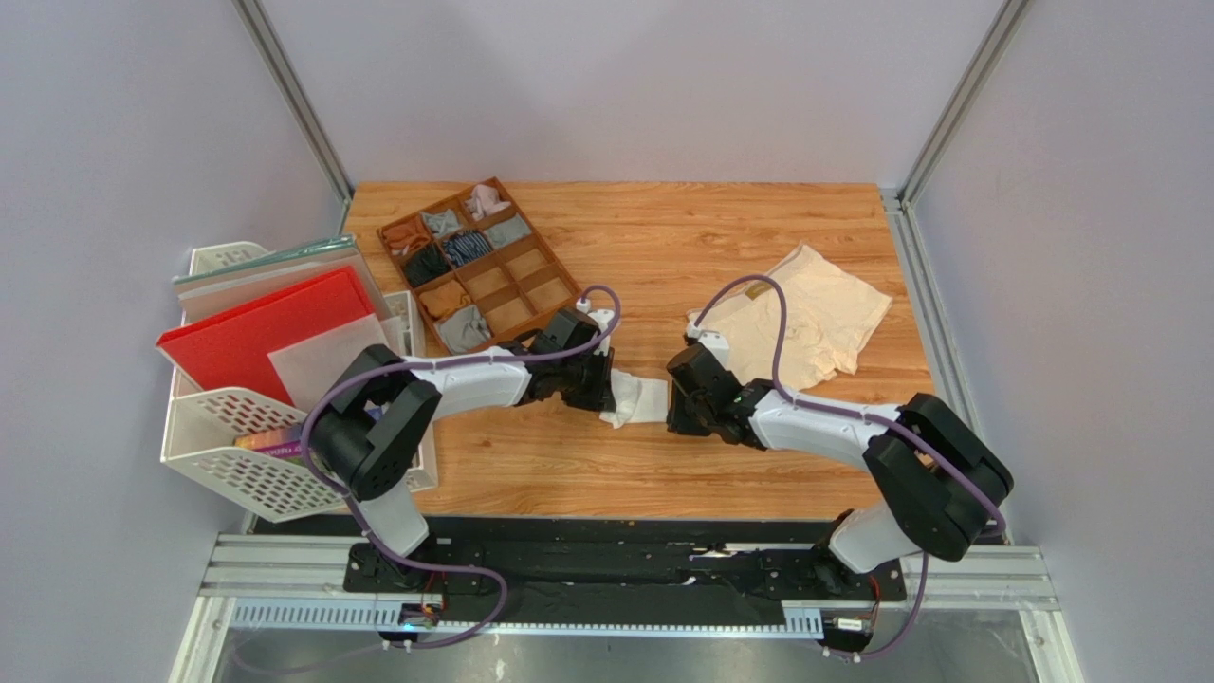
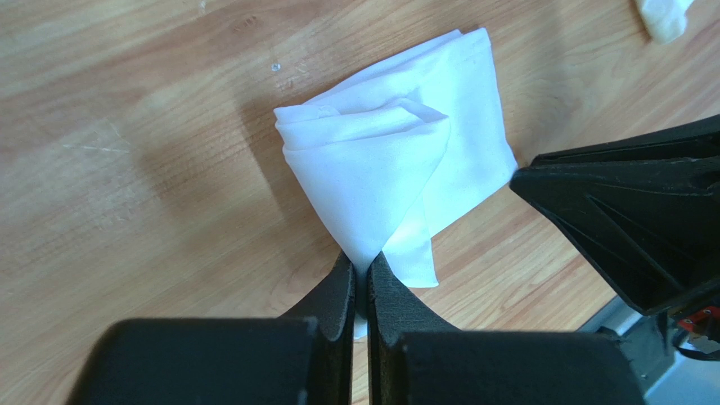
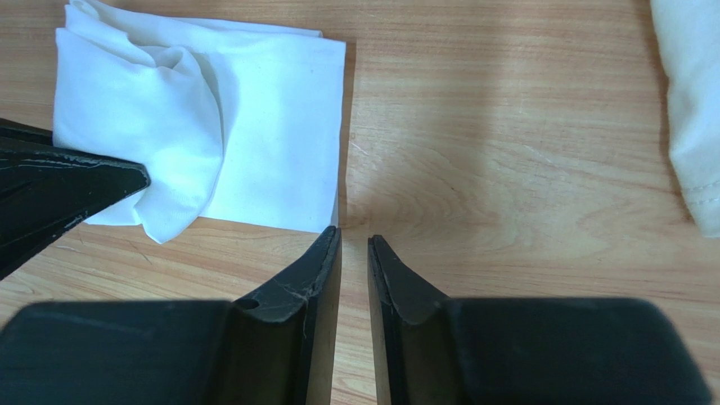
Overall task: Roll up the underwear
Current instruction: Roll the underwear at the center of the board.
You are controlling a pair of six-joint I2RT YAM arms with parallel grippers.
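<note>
The white underwear (image 1: 637,400) lies folded on the wooden table between my two grippers. My left gripper (image 2: 361,266) is shut on a corner of it and lifts that fold off the table, so the cloth (image 2: 397,160) peaks toward the fingers. My right gripper (image 3: 355,240) sits just off the cloth's near right corner (image 3: 279,135), jaws a narrow gap apart with only bare wood between them. The cream-beige underwear (image 1: 812,320) lies spread flat at the back right, and its edge shows in the right wrist view (image 3: 693,101).
A brown divided tray (image 1: 535,263) holding small rolled garments stands at the back left. A white mesh basket (image 1: 242,441) with a red folder (image 1: 264,335) stands off the table's left edge. Grey walls close in both sides.
</note>
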